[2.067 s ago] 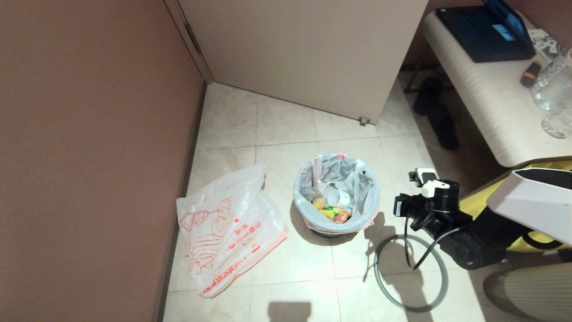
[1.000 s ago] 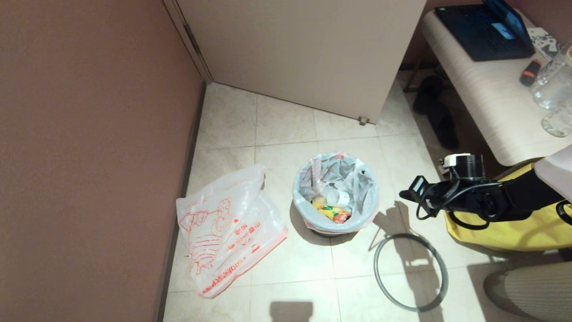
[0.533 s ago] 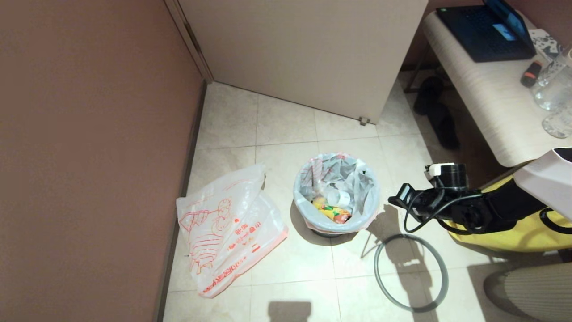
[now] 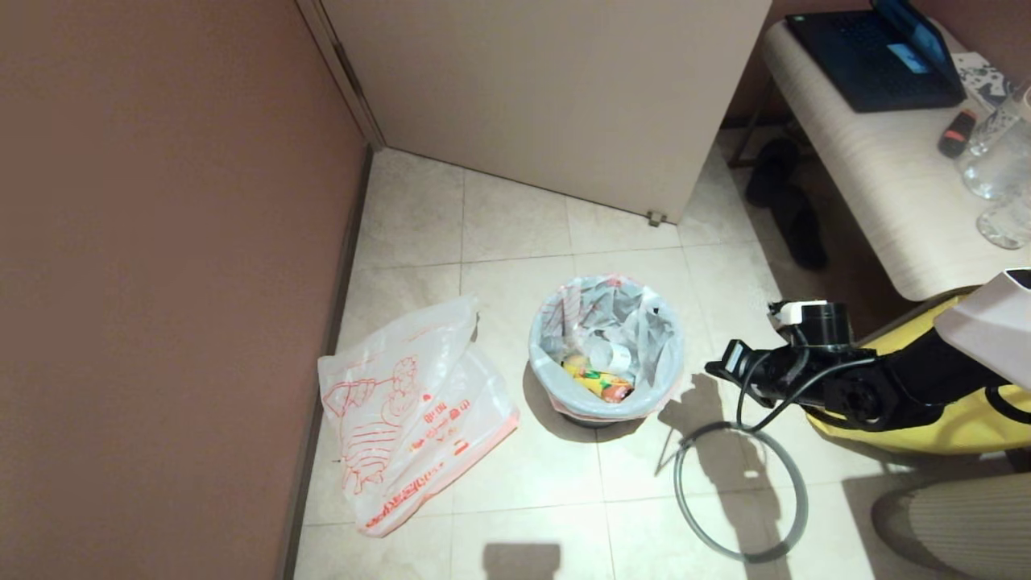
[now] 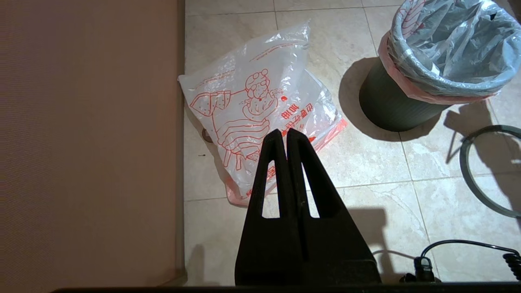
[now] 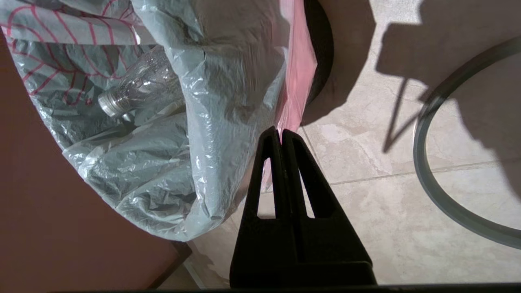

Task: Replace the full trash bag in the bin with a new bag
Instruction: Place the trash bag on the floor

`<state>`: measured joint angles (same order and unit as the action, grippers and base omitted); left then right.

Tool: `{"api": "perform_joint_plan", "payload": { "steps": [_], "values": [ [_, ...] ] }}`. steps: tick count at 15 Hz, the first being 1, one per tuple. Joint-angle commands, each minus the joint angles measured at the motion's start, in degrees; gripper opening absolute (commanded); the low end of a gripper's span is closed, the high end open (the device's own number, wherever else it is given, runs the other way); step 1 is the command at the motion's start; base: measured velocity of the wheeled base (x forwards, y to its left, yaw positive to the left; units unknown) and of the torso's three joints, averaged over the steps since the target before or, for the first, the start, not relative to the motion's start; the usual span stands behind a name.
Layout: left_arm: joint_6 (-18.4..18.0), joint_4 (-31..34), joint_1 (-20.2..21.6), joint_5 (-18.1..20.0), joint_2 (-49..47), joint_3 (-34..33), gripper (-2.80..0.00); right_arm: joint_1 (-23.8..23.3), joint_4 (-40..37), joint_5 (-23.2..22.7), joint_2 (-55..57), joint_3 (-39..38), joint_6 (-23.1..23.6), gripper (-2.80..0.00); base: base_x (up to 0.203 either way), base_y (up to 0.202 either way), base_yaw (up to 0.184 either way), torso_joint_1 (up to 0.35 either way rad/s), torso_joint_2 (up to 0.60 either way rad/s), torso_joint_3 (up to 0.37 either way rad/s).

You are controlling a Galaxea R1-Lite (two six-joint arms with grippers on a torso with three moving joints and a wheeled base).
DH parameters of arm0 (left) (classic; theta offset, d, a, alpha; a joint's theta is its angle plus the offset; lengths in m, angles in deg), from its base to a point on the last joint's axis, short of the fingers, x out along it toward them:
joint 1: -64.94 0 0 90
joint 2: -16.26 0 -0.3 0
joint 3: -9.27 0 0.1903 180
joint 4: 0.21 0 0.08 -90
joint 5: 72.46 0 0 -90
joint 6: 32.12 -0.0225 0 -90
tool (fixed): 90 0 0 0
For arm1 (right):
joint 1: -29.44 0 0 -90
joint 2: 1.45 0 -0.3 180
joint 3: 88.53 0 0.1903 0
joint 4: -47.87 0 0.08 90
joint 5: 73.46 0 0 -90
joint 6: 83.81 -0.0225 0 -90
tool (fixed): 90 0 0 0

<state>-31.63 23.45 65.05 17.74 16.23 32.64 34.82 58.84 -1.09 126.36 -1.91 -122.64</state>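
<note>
Tiled floor: loose grey hoop [image 4: 741, 491] now lying off the small black plastic bin [image 5: 386, 103], right gripper [image 6: 280, 134], fingers pressed together and empty, swung back beside the translucent white, rubbish-filled full trash bag [image 4: 606, 346], now free for lifting.

I see beige floor tiles [image 4: 515, 234], a brown wall [image 4: 161, 242], a pale door [image 4: 548, 89], a striped bench [image 4: 878, 177] bearing a laptop [image 4: 874, 56].

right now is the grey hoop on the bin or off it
Off. The grey hoop lies flat on the floor tiles beside the bin, whose full trash bag is still inside.
</note>
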Motion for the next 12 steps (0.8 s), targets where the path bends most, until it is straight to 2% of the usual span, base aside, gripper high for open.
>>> {"api": "perform_joint_plan", "payload": {
  "steps": [1,7,8,10,12],
  "values": [
    [0.0,0.0,0.1,0.0,0.0,0.0,-2.8,0.1,0.2,-0.1,-0.5,0.0,-0.2,-2.8,0.0,0.0,0.0,0.0,0.0,0.0],
    [0.0,0.0,0.1,0.0,0.0,0.0,-2.8,-1.4,0.0,-1.0,-1.3,0.2,-0.4,-2.8,0.0,0.0,0.0,0.0,0.0,0.0],
    [0.0,0.0,0.1,0.0,-0.1,0.0,-2.8,-1.2,-0.9,0.1,-1.2,0.4,0.0,-2.8,0.0,0.0,0.0,0.0,0.0,0.0],
    [0.0,0.0,0.1,0.0,-0.1,0.0,-2.8,-1.3,-7.6,1.6,-2.6,0.5,2.1,-2.8,0.0,0.0,0.0,0.0,0.0,0.0],
    [0.0,0.0,0.1,0.1,-0.1,0.0,-2.8,-1.6,-19.6,1.5,-3.7,1.6,8.9,-2.8,0.0,0.0,0.0,0.0,0.0,0.0]
  ]
}}
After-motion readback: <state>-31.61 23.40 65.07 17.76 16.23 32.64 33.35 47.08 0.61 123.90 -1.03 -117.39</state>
